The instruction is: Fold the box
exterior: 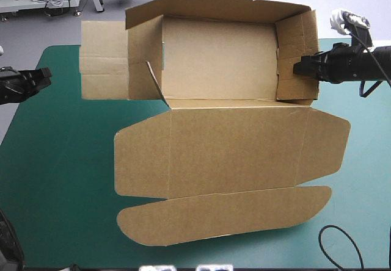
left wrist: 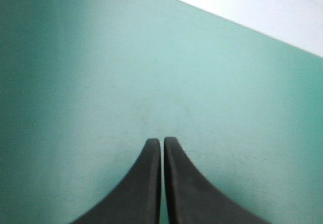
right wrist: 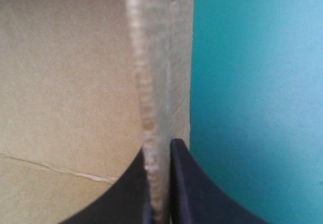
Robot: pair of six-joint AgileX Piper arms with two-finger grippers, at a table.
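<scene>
Box (exterior: 232, 155), one, wall (exterior: 293, 36) between two right fingers (right wrist: 202, 193)

Right claw (right wrist: 160, 183) pinching brown box (right wrist: 65, 72) wall

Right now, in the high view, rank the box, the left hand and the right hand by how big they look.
1. box, by far the largest.
2. right hand.
3. left hand.
</scene>
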